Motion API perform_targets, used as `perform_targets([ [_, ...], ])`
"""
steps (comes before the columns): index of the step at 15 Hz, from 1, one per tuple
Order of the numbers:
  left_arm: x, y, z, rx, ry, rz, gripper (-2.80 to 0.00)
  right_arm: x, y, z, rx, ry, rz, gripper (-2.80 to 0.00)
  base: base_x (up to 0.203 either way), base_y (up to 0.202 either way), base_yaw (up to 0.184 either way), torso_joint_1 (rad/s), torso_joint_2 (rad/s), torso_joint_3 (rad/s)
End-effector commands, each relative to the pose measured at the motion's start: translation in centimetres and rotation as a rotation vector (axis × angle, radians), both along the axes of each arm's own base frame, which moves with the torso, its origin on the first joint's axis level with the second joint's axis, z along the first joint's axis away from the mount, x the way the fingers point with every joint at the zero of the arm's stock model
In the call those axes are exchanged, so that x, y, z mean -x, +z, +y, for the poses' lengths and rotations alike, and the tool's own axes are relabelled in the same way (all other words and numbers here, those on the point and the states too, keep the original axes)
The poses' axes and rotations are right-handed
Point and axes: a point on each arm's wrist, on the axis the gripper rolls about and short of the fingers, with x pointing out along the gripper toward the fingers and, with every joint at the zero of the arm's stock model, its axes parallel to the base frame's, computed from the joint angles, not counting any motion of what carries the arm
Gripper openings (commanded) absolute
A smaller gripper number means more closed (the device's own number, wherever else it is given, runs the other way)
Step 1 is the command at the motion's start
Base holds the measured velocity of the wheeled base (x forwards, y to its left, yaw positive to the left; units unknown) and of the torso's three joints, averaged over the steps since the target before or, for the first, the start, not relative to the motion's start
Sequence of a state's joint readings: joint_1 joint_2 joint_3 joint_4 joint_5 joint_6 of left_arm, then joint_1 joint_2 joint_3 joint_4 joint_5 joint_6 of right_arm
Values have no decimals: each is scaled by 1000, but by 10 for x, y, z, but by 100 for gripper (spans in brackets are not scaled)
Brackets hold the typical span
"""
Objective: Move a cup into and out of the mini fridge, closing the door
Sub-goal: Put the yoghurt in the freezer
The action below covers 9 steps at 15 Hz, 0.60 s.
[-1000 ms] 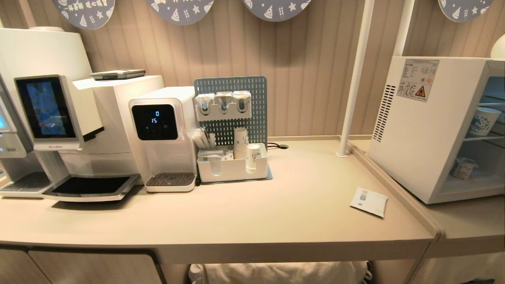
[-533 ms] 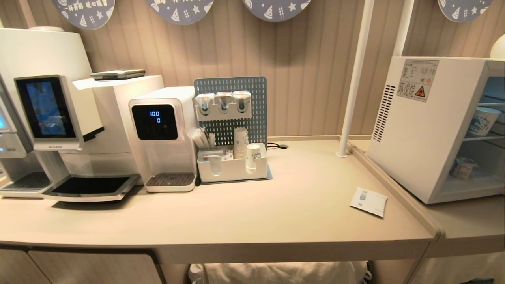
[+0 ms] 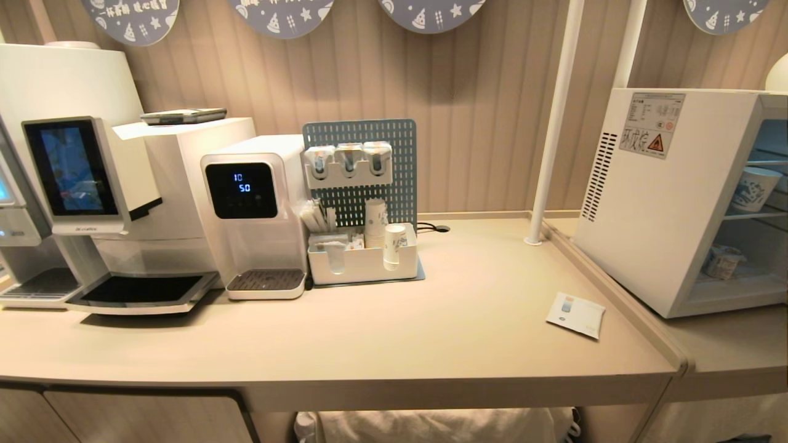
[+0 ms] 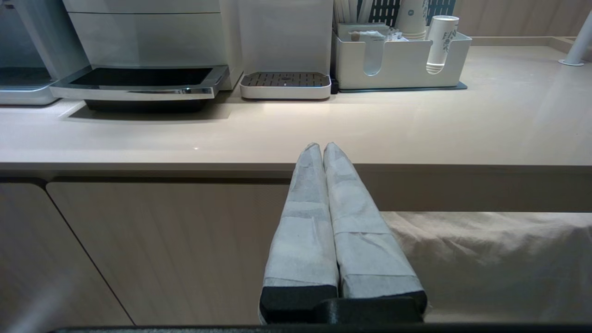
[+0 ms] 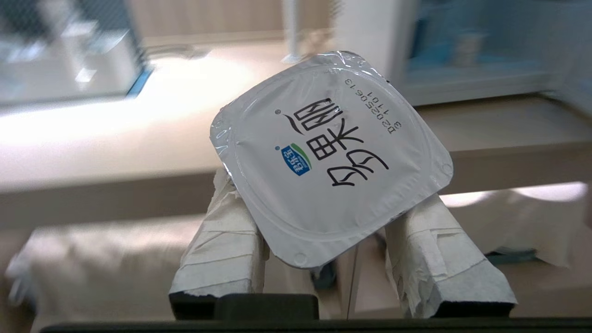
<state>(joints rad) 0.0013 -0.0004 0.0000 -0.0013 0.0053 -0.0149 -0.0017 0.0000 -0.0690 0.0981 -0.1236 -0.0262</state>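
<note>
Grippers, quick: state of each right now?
Left gripper: closed, empty, below the counter edge.
Right gripper: closed on a sealed cup.

- The mini fridge [image 3: 671, 203] is cut off by the head view's right edge; its door is out of sight.
- The cup [image 5: 330, 157] hides its body under its foil lid.
- Behind it, the worktop [image 5: 115, 134] is blurred.

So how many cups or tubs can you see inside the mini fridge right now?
2. A blue-patterned cup stands on the upper wire shelf of the mini fridge; a smaller tub sits on the level below. The head view cuts off the fridge's right side, so more may be hidden.
</note>
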Motion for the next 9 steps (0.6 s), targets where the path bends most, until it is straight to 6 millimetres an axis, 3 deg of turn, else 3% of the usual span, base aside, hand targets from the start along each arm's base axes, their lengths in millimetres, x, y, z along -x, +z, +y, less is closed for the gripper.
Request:
perform_targets([
  [1, 0, -1, 0, 0, 1, 3, -280, 1, -3, 3, 34, 119, 47, -280, 0, 0, 0, 0, 0, 0],
  [9, 0, -1, 0, -1, 1, 3, -280, 1, -10, 3, 0, 133, 102, -280, 0, 0, 0, 0, 0, 0],
])
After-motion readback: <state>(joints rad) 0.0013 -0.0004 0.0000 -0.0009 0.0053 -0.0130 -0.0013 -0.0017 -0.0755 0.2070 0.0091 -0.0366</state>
